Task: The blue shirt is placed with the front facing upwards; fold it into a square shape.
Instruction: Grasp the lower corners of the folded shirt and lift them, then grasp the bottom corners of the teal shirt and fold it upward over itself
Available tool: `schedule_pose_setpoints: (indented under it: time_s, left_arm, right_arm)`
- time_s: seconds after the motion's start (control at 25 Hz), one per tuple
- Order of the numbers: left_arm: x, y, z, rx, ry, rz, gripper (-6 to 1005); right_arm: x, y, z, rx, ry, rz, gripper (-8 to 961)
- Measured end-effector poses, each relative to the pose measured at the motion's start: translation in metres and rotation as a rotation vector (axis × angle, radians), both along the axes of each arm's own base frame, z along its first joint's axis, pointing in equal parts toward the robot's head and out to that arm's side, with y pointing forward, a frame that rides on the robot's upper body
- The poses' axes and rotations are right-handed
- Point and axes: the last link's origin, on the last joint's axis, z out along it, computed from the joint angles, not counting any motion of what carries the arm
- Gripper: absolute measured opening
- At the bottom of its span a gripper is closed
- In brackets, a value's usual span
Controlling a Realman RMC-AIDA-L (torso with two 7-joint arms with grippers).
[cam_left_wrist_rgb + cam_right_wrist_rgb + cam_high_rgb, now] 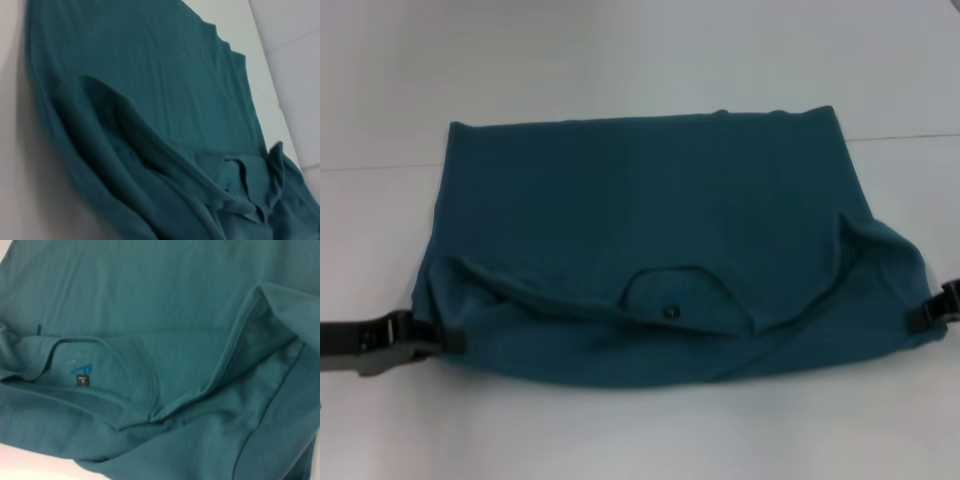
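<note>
On the white bench (620, 440), the blue shirt (650, 210) lies spread in front of the robot, filling most of the middle of the head view. Only plain teal cloth faces up; lettering shows only inside the collar. The far part lies flat with a fairly straight far edge, while the near part is doubled over and rumpled, with raised folds running across it. The round collar (675, 290) sits in the middle of this near band, opening toward the robot, with a small dark label (670, 311) inside it; the right wrist view shows the same label (81, 380) just below the collar's ribbed rim, with a faint blue mark beside it. The left hand (438, 342) is low at the shirt's near left corner, its dark fingers reaching in to the cloth edge, closed on the fabric as far as the head view shows. The right hand (928, 314) is at the near right corner, dark fingers likewise at the hem and apparently pinching it, where the cloth bunches upward into a peak. The left wrist view shows the shirt (150, 90) from the side, with a thick rolled fold curving across it and bare bench beyond. Neither wrist view shows its own fingers.
</note>
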Motion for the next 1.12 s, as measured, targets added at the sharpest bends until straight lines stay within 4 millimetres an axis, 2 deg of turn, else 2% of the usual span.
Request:
schedule_pose_setpoints:
  time_s: [0.08,0.12,0.36,0.56,0.8,0.96,1.12]
  left_arm:
    - [-0.002,-0.018,0.004,-0.06,-0.013,-0.022,7]
    - [-0.002,-0.018,0.004,-0.06,-0.013,-0.022,7]
    - [-0.008,-0.057,0.006,-0.188,-0.036,-0.069,7]
    - [-0.01,-0.079,0.002,-0.286,-0.053,-0.106,6]
    - [-0.013,-0.076,0.008,-0.232,-0.067,-0.084,6]
    - [-0.008,-0.058,0.023,-0.165,-0.077,-0.078,7]
    - [0.001,-0.032,0.034,-0.127,-0.049,-0.052,10]
  right_arm:
    - [0.0,-0.007,0.002,-0.027,0.007,-0.001,93]
    - [0.0,-0.011,0.002,-0.042,0.012,0.001,94]
    - [0.0,-0.032,0.001,-0.155,0.049,0.026,103]
    - [0.0,-0.056,-0.008,-0.27,0.113,0.055,110]
    - [0.006,-0.064,-0.007,-0.245,0.145,0.054,119]
    - [0.005,-0.054,0.012,-0.128,0.191,0.068,125]
    - [0.004,-0.037,0.03,0.007,0.205,0.053,131]
